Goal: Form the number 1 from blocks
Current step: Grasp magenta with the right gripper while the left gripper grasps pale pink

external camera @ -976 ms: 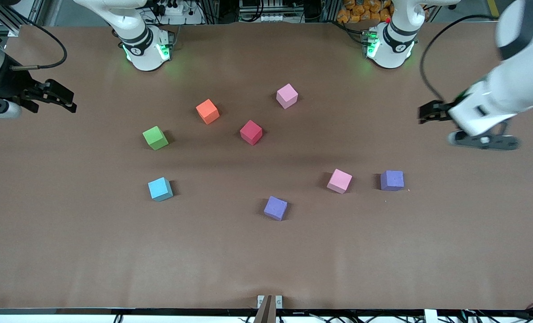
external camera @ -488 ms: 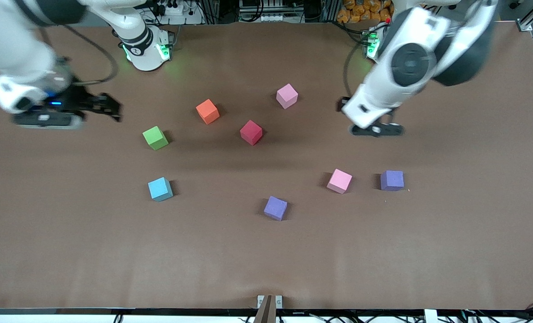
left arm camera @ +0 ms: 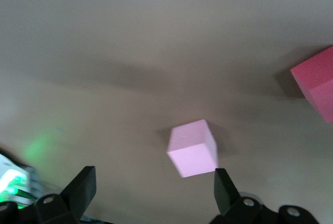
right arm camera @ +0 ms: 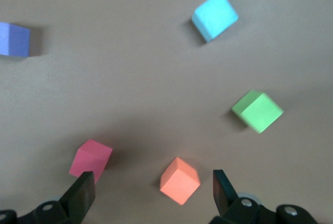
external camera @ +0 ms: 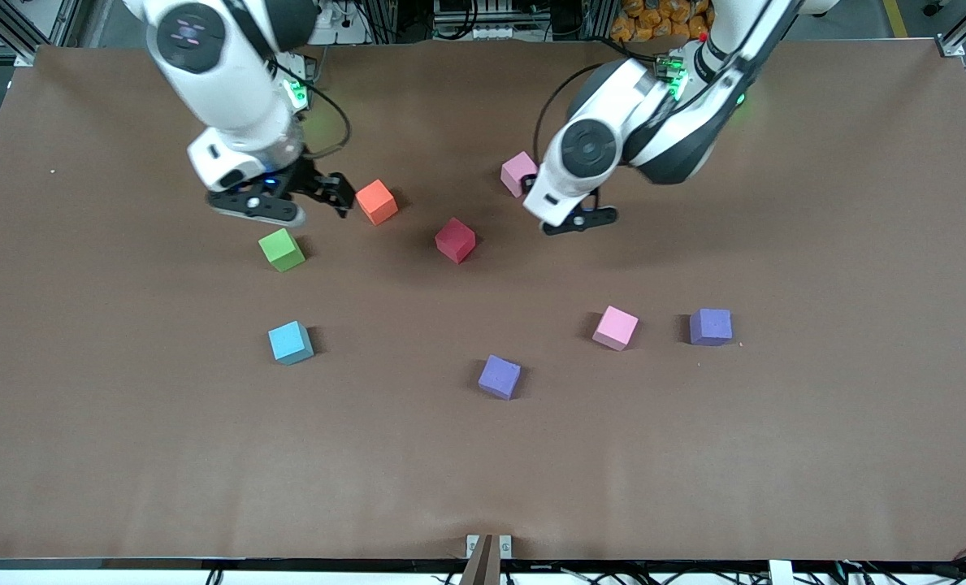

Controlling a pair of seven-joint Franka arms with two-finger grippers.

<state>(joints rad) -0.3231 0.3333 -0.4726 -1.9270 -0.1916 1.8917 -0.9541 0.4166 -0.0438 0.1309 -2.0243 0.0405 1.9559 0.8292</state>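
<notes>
Right claw point(external camera: 332, 193) beside orange block point(external camera: 376, 201)

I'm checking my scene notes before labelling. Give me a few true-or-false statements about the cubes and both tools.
1. Two purple foam cubes lie on the brown table. True.
2. The right tool grips the orange foam cube. False: it is open beside that cube, holding nothing.
3. The left tool is open by a pink foam cube. True.
4. The red foam cube sits on the green foam cube. False: both rest apart on the table.
</notes>
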